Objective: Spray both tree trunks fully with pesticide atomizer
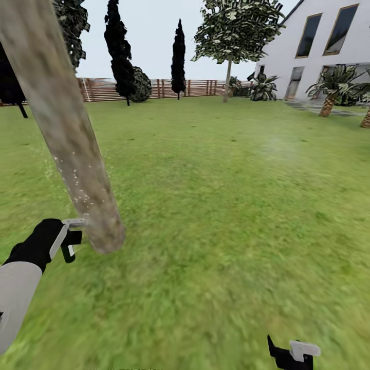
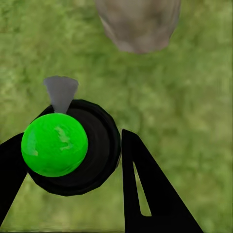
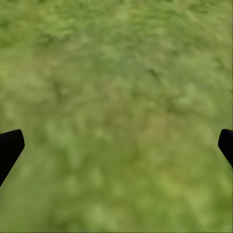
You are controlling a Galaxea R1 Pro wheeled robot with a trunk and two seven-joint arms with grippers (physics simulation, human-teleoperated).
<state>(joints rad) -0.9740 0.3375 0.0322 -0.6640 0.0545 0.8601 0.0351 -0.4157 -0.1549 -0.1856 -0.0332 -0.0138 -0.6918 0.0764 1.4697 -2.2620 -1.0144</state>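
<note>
Left gripper closed around the pesticide atomizer, green ball top and grey nozzle, held just beside the foot of the thick tree trunk, white specks on the bark, right gripper wide open over the grass, holding nothing

My right gripper is cut by the frame's bottom edge, and the tree trunk runs off the top.
</note>
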